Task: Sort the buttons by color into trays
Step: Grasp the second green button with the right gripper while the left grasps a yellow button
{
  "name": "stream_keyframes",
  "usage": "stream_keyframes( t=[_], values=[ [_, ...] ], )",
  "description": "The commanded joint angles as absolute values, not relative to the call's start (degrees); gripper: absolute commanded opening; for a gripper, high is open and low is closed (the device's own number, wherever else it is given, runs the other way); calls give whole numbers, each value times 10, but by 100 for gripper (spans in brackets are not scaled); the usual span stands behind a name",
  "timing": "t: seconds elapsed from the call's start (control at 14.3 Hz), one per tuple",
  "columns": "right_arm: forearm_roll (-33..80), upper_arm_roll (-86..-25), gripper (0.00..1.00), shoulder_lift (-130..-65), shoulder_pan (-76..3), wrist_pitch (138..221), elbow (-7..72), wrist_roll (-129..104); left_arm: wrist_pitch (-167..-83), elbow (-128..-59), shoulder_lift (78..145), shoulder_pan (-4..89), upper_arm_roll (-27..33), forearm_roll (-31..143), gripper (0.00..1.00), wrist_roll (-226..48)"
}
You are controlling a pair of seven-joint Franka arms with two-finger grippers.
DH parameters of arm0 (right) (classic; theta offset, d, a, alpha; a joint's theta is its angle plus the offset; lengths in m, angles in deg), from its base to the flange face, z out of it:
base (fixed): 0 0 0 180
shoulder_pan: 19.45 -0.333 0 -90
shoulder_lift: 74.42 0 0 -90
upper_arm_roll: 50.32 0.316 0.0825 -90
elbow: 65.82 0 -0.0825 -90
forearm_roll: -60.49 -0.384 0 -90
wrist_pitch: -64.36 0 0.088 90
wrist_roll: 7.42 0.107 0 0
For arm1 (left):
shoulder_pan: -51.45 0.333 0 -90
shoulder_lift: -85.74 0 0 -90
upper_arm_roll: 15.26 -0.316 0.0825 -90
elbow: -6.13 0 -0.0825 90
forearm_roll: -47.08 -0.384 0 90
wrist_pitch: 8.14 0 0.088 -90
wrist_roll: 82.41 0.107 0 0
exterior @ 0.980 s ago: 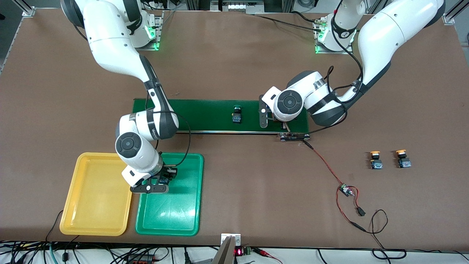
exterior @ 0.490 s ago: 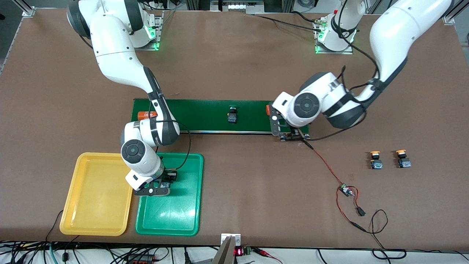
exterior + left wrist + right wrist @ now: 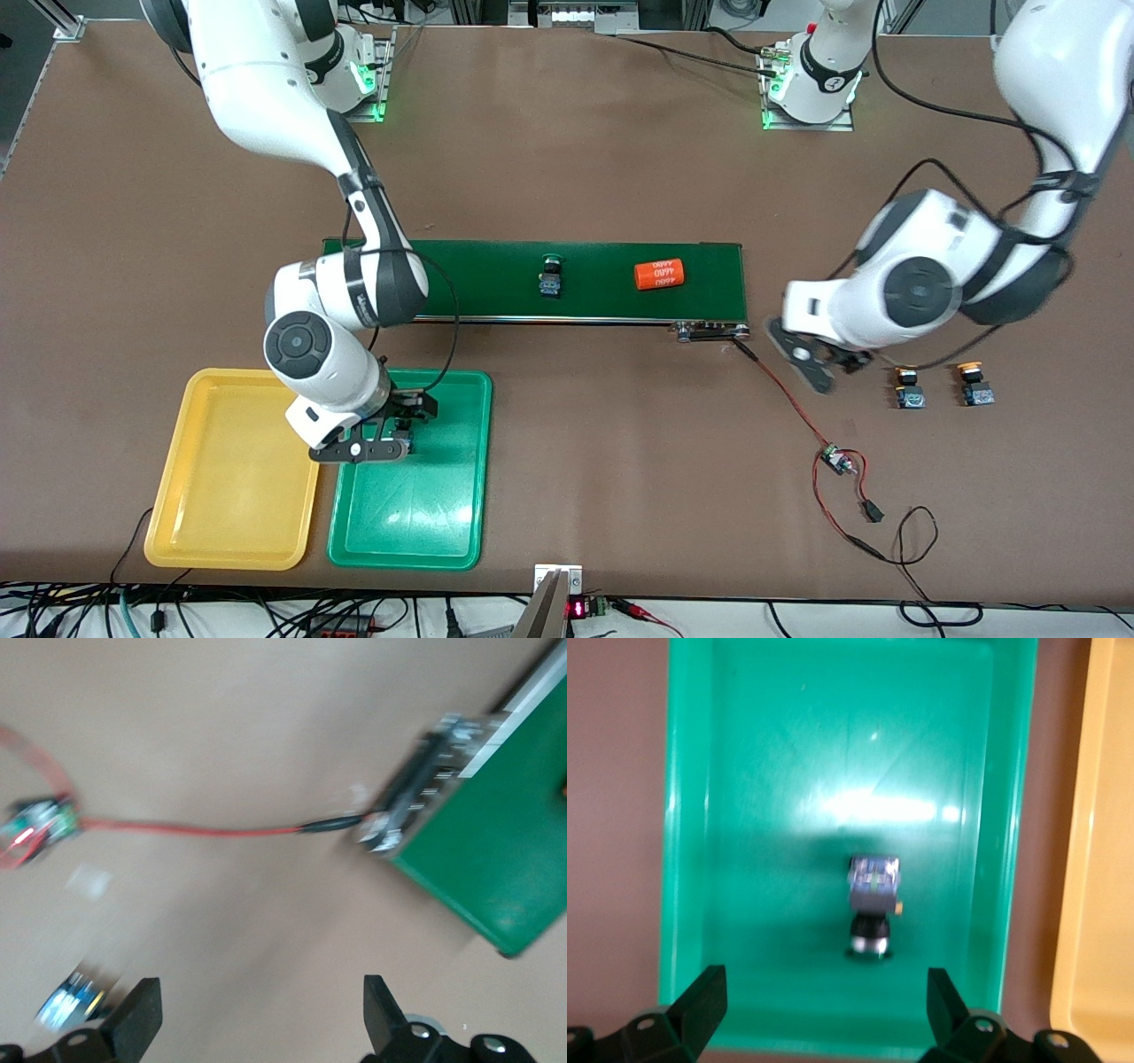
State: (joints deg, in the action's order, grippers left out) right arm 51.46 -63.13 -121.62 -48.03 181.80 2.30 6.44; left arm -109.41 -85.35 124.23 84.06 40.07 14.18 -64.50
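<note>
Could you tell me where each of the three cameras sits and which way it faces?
Front view: high across the table, facing both arms; left gripper beside the conveyor belt.
Left wrist view: looks down on the table beside the conveyor belt; open fingers.
Right wrist view: looks down into the green tray; open fingers.
Shared: the green-capped button, front and right wrist.

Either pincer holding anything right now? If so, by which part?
Nothing is held. The right pincer is open above the green-capped button lying in the green tray; the left pincer is open over the table.
</note>
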Motion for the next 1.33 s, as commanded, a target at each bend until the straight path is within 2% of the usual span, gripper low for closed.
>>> stream_keyframes(
  t=[0.0, 0.28, 0.49, 0.7, 0.84, 1.05, 1.12, 1.26],
  values=[
    [504, -629, 100, -1140, -514, 1791, 119, 83, -1062, -810, 1239, 845, 383, 130, 100, -698],
    [504, -630, 100, -1060, -581, 1797, 227, 153, -1039, -779, 1245, 840, 338, 136, 100, -775],
    [503, -629, 100, -1013, -622, 1798, 272, 202, -1041, -768, 1265, 841, 313, 139, 100, -868],
    [503, -629, 100, -1001, -673, 1798, 291, 276, -1043, -750, 1266, 845, 304, 142, 100, -872],
    [503, -629, 100, -1006, -696, 1810, 300, 301, -1070, -753, 1263, 807, 230, 164, 100, -875],
    [503, -629, 100, -1029, -706, 1822, 308, 305, -1201, -765, 1247, 708, 35, 367, 100, -873],
    [503, -629, 100, -1036, -708, 1825, 308, 306, -1241, -788, 1242, 690, -6, 423, 100, -869],
    [503, -629, 100, -1054, -712, 1837, 307, 308, -1291, -825, 1235, 681, -24, 437, 100, -865]
  ],
)
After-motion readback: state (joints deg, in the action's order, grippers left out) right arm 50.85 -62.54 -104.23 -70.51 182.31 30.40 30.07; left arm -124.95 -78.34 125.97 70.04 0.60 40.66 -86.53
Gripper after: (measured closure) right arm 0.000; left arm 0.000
